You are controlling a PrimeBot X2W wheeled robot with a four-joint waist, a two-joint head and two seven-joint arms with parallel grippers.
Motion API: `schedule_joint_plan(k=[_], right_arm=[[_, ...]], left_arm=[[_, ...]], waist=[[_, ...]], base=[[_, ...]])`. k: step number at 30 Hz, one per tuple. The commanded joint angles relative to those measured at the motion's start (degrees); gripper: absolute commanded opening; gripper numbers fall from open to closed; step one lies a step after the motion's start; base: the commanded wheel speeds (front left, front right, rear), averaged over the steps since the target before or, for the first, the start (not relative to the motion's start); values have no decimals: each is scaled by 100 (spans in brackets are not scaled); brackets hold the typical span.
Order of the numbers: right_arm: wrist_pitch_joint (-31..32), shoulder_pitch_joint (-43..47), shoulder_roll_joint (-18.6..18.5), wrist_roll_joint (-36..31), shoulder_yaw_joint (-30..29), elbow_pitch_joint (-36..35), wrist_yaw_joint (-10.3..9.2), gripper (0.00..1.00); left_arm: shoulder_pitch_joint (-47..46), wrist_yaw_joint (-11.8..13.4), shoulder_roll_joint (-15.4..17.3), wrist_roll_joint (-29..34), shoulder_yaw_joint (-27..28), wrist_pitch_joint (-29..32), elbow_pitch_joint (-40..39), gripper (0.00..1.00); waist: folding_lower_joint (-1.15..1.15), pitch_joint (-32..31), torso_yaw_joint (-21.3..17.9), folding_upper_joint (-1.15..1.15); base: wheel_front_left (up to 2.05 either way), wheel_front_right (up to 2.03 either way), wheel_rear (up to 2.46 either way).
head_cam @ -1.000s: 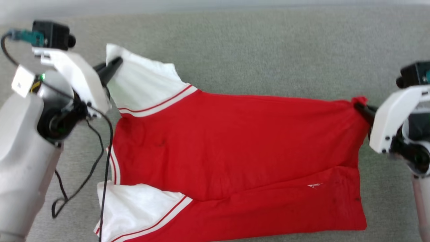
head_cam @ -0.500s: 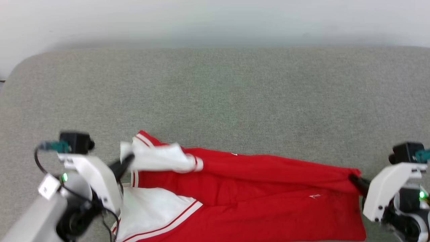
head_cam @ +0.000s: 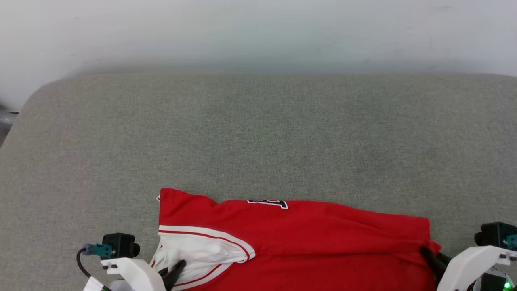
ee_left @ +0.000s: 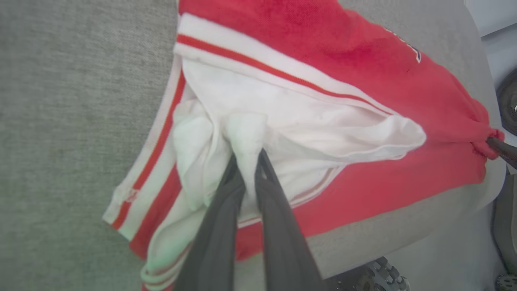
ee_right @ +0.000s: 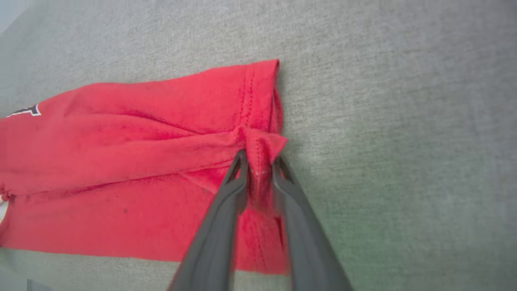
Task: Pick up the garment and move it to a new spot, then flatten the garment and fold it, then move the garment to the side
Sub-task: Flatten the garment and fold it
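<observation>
Grey cushion (head_cam: 258, 133), garment (head_cam: 307, 226) cropped, left tool (ee_left: 247, 157), right tool (ee_right: 258, 159) pinching

White wrist brackets (head_cam: 470, 260); black cameras (head_cam: 494, 233), teal plugs (head_cam: 99, 249); dark-grey fingers (ee_right: 214, 238); green light (head_cam: 507, 286).

No text can be read: the dark, white-edged print (head_cam: 270, 203) on the garment (head_cam: 323, 234) shows only as a sliver at its far fold.

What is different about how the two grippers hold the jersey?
The left gripper has white cloth between its fingers; the right gripper has red cloth. The left gripper holds the striped end of the jersey; the right gripper holds its plain red end. Both are shut on the jersey, which lies on the grey cushion.
</observation>
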Motion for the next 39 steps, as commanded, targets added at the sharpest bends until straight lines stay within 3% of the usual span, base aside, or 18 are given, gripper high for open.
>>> schedule_joint_plan(k=[1, 10, 16, 20, 27, 39], right_arm=[[-210, 108, 50, 25, -46, -46, -4, 100], [-848, 353, 116, -91, -163, -499, -4, 100], [-376, 384, 6, -243, -570, -677, -4, 100], [155, 428, -114, -391, -772, -890, -4, 100], [781, 315, -248, -511, -698, -1015, -4, 100], [1134, 156, -164, -627, -441, -642, -4, 100]], left_arm=[[68, -27, -91, 2, -15, -107, 13, 100], [-24, -19, -283, 639, 82, -1255, -212, 100], [-86, 164, -317, 1146, 122, -1897, -619, 100], [-78, 452, -328, 1494, 235, -2364, -901, 100], [-111, 780, -404, 1982, 472, -2747, -1322, 100], [-296, 699, -647, 2531, 772, -2857, -1598, 100]], waist=[[0, -62, 0, 0], [0, -353, -1, 0], [0, -467, 80, 0], [0, -432, 175, 0], [0, -225, 366, 0], [0, 322, 816, 0]], base=[[0, 0, 0], [0, 0, 0], [0, 0, 0], [0, 0, 0], [0, 0, 0], [0, 0, 0]])
